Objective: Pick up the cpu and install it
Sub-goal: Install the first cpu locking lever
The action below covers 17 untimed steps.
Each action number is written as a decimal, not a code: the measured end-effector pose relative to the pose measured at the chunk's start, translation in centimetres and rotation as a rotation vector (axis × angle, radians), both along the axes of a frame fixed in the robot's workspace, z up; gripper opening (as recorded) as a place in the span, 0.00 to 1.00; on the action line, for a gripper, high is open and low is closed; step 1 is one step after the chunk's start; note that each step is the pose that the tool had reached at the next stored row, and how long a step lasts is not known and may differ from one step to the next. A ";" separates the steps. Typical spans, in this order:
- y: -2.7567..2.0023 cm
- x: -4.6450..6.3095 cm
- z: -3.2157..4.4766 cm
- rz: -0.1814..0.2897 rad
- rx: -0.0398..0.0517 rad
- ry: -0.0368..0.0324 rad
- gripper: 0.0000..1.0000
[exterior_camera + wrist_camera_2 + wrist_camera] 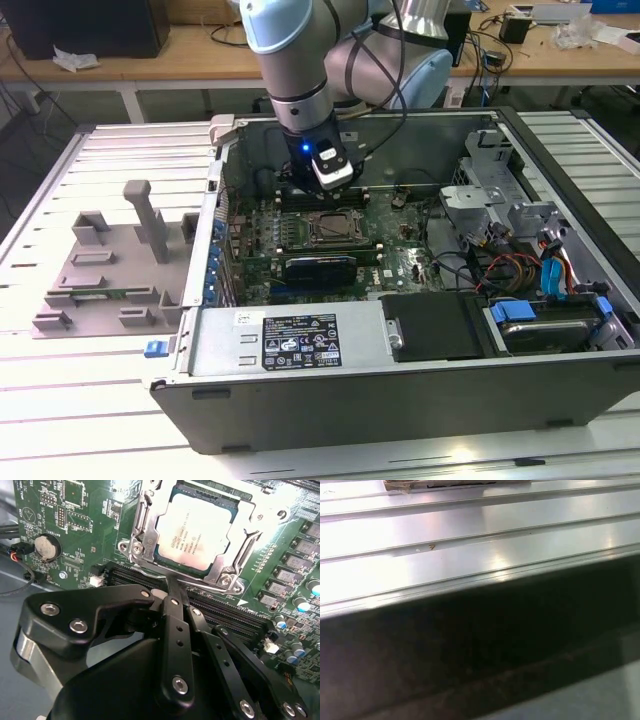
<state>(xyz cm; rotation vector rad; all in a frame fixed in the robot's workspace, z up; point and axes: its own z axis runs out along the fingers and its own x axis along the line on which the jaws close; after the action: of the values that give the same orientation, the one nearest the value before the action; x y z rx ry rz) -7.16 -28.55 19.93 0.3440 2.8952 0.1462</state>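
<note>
Inside the open case (420, 390), the end effector (172, 587) hangs just off the socket (335, 228), where the cpu (196, 532) sits in its metal frame; drive bays (510, 215) and cables (520, 270) crowd the socket's 3 o'clock side in the exterior view, the table (60, 400) lies open outside.

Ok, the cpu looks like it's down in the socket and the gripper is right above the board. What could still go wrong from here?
1. The cpu lies in the socket, but the pictures don't settle whether it sits fully flat; any tilt could strain the contacts underneath.
2. The gripper hangs close over the socket's edge and the dark memory slots; a careless move could knock the frame or the motherboard.
</note>
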 end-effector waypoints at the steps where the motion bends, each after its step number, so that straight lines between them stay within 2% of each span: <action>1: 0.00 0.0 -0.05 -0.002 -0.0003 0.0000 0.11; 17: -0.06 1.1 -0.21 -0.025 -0.0010 -0.0003 0.11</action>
<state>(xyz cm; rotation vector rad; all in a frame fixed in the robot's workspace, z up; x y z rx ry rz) -6.08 -28.61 19.72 0.3794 2.8894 0.1407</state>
